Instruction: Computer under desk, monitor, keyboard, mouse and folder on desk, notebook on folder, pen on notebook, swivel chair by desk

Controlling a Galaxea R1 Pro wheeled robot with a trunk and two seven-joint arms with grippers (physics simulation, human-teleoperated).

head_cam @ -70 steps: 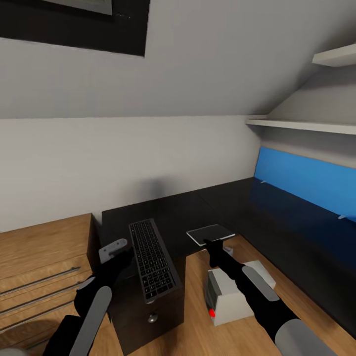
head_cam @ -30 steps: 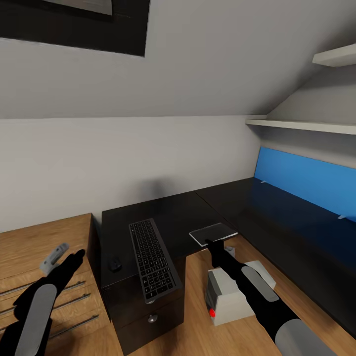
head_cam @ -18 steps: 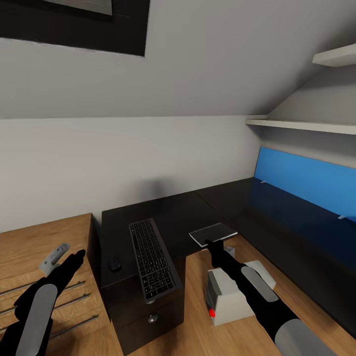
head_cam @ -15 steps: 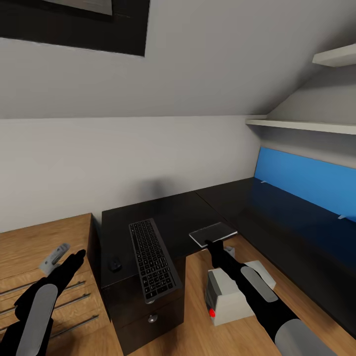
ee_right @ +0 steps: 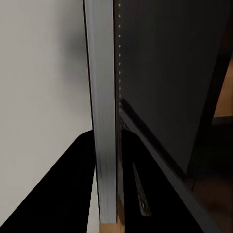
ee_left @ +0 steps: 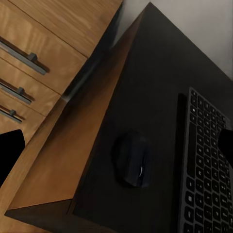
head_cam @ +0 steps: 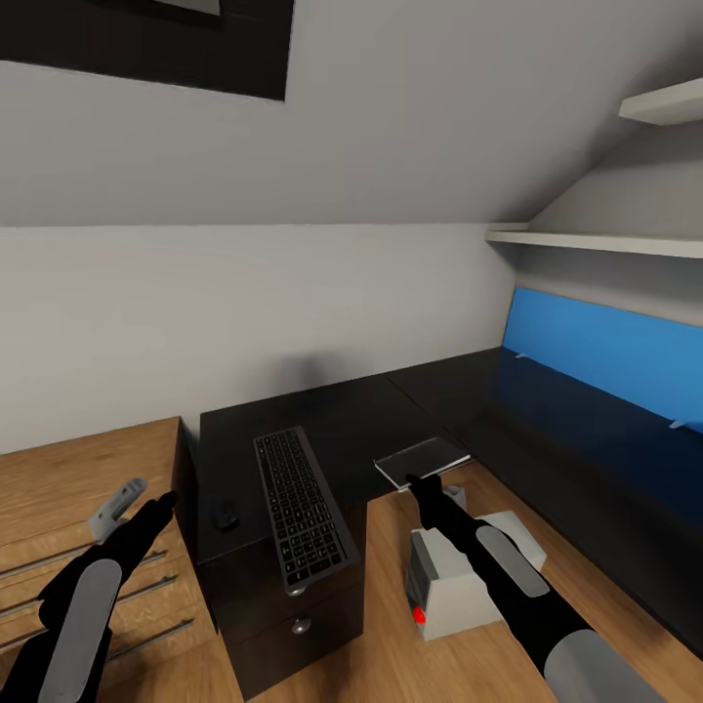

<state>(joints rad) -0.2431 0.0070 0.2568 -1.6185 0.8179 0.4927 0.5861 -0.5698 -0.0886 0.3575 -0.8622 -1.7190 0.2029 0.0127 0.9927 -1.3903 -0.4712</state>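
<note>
- Left gripper (head_cam: pixel 125 496): off the desk's (head_cam: pixel 332 415) left side, jaws apparently parted, empty.
- Mouse (head_cam: pixel 226 514), keyboard (head_cam: pixel 301 508): side by side on the desk.
- Right gripper (head_cam: pixel 418 480): clamps the grey folder (head_cam: pixel 422 459); slide it fully onto the desk, level, before release.

The right gripper (head_cam: pixel 422 485) sits at the folder's (head_cam: pixel 420 459) near edge, and whether its fingers clamp it cannot be told. The left gripper (head_cam: pixel 119 503) is too small to read. At four o'clock the right arm hides part of the computer (head_cam: pixel 444 586). The keyboard (ee_left: pixel 206 174) runs off the left wrist view's edge. The mouse (head_cam: pixel 226 513) is a dark speck.
</note>
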